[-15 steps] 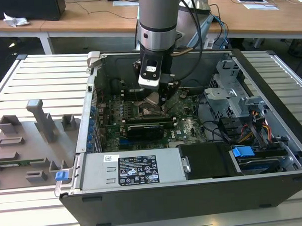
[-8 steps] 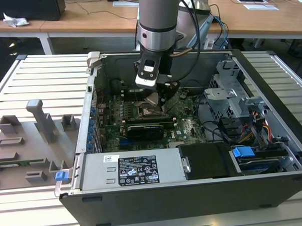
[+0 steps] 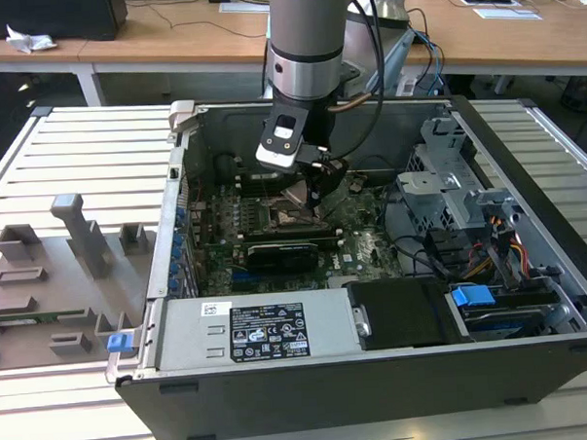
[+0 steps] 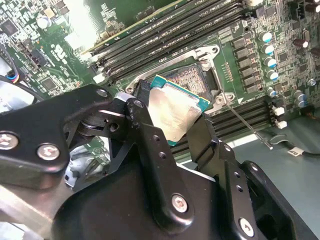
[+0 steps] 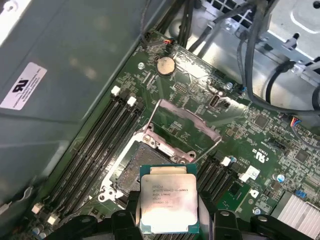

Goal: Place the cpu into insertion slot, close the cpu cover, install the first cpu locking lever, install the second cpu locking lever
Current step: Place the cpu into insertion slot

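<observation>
First wrist view: black two-finger gripper clamps the small flat square silver-topped cpu by opposite edges just above the open dark square insertion slot; judged light, rigid, slick-lidded and fragile underneath, so hold the edges only.

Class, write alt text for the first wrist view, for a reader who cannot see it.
The end effector grips a square silver-topped chip by two opposite edges, above the open socket on a green circuit board. Beyond the socket, the metal cover frame stands flipped up.
</observation>
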You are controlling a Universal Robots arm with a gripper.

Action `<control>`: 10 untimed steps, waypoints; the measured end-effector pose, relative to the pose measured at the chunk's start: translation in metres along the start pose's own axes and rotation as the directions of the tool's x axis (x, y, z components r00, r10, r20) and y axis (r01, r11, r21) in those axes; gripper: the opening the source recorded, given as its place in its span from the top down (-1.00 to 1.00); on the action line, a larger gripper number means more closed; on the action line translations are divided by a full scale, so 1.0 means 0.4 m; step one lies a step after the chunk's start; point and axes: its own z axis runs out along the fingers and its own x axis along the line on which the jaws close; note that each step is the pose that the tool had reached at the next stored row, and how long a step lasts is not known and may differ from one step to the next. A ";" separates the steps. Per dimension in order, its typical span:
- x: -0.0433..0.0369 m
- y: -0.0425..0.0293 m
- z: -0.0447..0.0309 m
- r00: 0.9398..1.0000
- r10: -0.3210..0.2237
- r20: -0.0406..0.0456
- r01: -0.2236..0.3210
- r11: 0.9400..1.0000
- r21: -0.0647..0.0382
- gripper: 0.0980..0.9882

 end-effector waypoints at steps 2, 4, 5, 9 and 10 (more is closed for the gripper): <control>0.000 0.000 0.000 1.000 0.023 0.001 -0.023 1.000 0.000 0.00; 0.000 0.000 0.000 0.999 0.043 0.002 -0.043 0.999 -0.001 0.00; 0.000 0.000 0.000 0.999 0.049 0.003 -0.049 0.999 -0.001 0.00; 0.000 0.000 0.000 0.997 0.076 0.004 -0.076 0.997 -0.001 0.00; 0.000 0.000 0.000 0.996 0.084 0.005 -0.084 0.996 -0.002 0.00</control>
